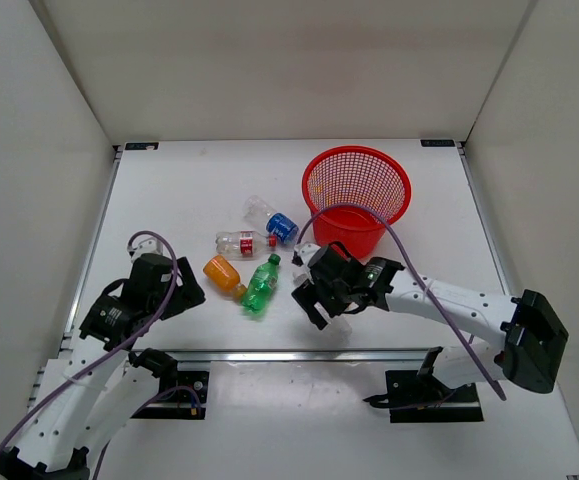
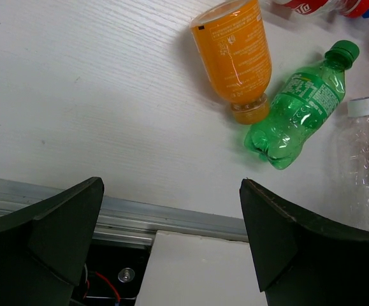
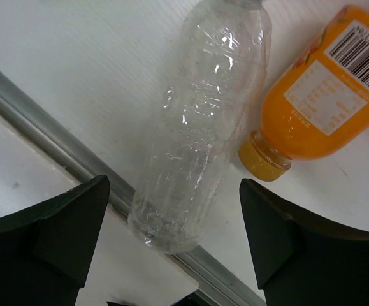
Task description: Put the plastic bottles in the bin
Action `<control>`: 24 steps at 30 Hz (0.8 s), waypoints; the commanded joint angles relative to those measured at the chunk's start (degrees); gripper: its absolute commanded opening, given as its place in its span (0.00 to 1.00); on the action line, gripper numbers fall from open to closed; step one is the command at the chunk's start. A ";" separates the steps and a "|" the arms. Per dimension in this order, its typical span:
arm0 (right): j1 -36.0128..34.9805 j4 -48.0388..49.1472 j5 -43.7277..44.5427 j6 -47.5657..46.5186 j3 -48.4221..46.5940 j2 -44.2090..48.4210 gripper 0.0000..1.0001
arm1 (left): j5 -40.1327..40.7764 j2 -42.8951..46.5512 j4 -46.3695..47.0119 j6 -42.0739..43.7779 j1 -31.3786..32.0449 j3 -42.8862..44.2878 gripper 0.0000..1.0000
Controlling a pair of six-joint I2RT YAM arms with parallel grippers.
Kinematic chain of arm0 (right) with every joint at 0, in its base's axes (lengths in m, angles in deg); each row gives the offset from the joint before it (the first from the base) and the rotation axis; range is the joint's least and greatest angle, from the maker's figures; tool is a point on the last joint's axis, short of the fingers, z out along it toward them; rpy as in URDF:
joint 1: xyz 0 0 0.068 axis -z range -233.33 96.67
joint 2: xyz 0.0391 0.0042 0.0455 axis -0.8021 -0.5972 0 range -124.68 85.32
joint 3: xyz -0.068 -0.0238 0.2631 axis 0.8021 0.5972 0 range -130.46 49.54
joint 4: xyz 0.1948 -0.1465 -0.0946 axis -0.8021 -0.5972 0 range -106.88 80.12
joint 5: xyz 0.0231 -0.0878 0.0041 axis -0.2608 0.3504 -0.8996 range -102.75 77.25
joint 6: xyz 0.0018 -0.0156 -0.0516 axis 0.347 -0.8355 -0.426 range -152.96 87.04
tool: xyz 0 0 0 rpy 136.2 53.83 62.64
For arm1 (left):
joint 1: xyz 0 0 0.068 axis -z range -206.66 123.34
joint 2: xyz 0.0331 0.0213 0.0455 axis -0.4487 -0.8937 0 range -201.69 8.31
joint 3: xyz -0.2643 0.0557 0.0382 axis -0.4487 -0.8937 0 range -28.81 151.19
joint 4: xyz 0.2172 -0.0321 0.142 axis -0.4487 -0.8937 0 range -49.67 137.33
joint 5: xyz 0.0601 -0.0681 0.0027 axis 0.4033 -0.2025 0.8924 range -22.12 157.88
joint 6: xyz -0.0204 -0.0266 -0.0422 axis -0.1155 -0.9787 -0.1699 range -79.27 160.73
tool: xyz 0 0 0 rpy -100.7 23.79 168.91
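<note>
Your right tool (image 3: 171, 191) hangs spread over the clear bottle (image 3: 197, 127), its fingers (image 3: 57, 217) either side and not touching it. The bottle lies flat on the desk (image 3: 76, 57), one end over the rail (image 3: 37, 108), with an orange bottle (image 3: 324, 108) just beside it. Lower until you straddle the middle of the body and keep the finger on the orange side off that cap. Then pinch gently, since thin plastic will likely buckle and slip. Lift clear before swinging to the bin (image 1: 369, 232) just beyond. Your left tool (image 2: 171, 191) is spread, holding nothing, near the green bottle (image 2: 299, 108)
</note>
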 commanded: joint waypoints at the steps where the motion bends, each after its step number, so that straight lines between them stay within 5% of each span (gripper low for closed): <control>1: -0.09 8.08 -0.21 2.39 2.96 2.23 0.80 | -1.60 -0.33 0.42 0.63 0.25 0.00 0.99; 14: -2.91 13.63 6.31 3.80 10.18 -5.14 0.66 | -2.49 -2.53 3.50 1.59 0.77 0.62 0.98; 22: -3.53 10.73 6.31 3.63 1.76 -1.30 0.18 | -3.89 -4.80 5.52 4.75 0.86 2.28 0.98; 24: -2.91 9.68 3.69 1.70 -1.05 2.04 0.14 | -5.47 -5.60 6.75 5.99 1.39 2.64 0.99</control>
